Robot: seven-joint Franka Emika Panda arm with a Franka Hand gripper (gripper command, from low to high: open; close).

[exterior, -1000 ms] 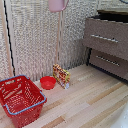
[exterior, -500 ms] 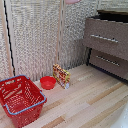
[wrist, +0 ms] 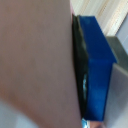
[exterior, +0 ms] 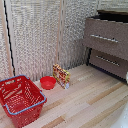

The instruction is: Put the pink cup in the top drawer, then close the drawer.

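In the wrist view the pink recepticle (wrist: 35,60) fills most of the picture as a blurred pale pink surface. One dark blue fingertip (wrist: 97,65) of the pinch receptors (wrist: 62,70) presses flat against its side; the other finger is hidden behind the mug. The exterior view shows neither the gripper nor the mug. The storage unit (exterior: 107,50), a dark brown dresser, stands at the exterior view's right. Its highest section (exterior: 106,34) is pulled out a little, with a dark opening above its front and a silver bar handle (exterior: 104,38). The lower drawer (exterior: 107,61) is shut.
A big red plastic basket (exterior: 20,100) stands on the wooden floor at the exterior view's lower left. A shallow red bowl (exterior: 48,82) and a small patterned box (exterior: 61,76) sit near the slatted wall. A white object (exterior: 126,77) shows at the right edge.
The pink mug, seen at the top edge of the exterior view earlier, has shifted toward the exterior view's right and gone out of that frame. Nothing on the floor has moved.
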